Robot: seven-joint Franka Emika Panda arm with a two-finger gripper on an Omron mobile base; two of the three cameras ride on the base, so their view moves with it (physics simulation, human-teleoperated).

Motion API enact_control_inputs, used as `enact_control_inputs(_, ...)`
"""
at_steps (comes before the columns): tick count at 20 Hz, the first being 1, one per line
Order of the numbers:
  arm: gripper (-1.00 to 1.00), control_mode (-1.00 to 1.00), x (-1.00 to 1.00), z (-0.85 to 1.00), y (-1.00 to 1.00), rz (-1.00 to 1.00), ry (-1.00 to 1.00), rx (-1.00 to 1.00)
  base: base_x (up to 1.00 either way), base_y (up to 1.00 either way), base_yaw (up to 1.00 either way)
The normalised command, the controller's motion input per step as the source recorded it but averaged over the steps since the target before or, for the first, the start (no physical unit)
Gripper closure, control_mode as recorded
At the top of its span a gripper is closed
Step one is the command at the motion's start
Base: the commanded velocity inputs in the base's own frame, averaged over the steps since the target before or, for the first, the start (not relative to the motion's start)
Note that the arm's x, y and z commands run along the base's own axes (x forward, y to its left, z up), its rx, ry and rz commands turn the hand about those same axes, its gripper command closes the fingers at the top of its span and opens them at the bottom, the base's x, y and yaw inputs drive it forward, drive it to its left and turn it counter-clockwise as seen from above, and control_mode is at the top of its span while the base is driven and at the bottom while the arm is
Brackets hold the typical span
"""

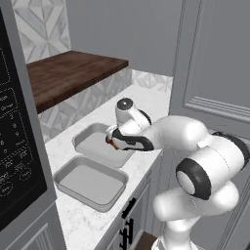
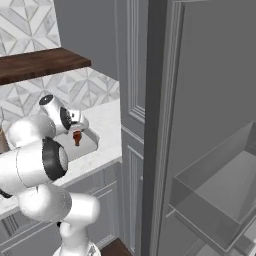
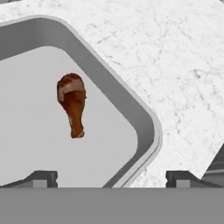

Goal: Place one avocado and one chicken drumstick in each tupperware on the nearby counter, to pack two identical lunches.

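1. Reddish-brown, with a thin darker bone end, the chicken drumstick (image 3: 72, 105) shows in your hand view over the light-grey floor of a tupperware (image 3: 144, 113).
2. Your fingers (image 3: 41, 178) are spread wide apart — one tip sits at the lower left of the hand view, the other at the lower right, and nothing is gripped between them.
3. The drumstick lies ahead of the tips, closer to the left one, clear of both; its bone end points back toward them.
4. From the left base view the gripper (image 1: 113, 138) hangs over the farther tray (image 1: 80, 136), and the drumstick (image 1: 112, 142) is a small brown spot right at its tip.
5. In the right base view the drumstick (image 2: 77, 137) appears just under the hand, above that tray (image 2: 89, 141) — you cannot tell from this side whether it rests on the floor of the tray.
6. A second tupperware (image 1: 63, 177), alike in shape, sits just beside the first on the white marbled bench (image 1: 146, 100), nearer the base.
7. A dark wooden shelf (image 1: 68, 73) juts out above the bench at the back.
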Motion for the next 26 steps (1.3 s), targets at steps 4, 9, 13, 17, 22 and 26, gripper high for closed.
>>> enact_control_inputs(4,-1.0,-1.0,-1.0,0.68,-0.31,-0.17,-0.05,0.16,0.0,0.0,0.0)
enact_control_inputs(9,-1.0,-1.0,-1.0,0.8,-0.31,-0.04,-0.02,0.17,0.0,0.0,0.0)
enact_control_inputs(13,-1.0,-1.0,-1.0,0.39,-0.33,-0.02,-0.1,0.01,0.0,0.0,0.0)
enact_control_inputs(17,-1.0,-1.0,-1.0,0.24,-0.37,0.0,-0.04,0.01,0.0,0.0,0.0)
enact_control_inputs(22,-1.0,-1.0,-0.92,0.28,-0.32,0.0,0.0,0.04,0.0,0.0,0.0)
enact_control_inputs(26,-1.0,-1.0,-0.72,0.17,-0.13,0.03,0.0,0.03,0.0,0.0,0.0)
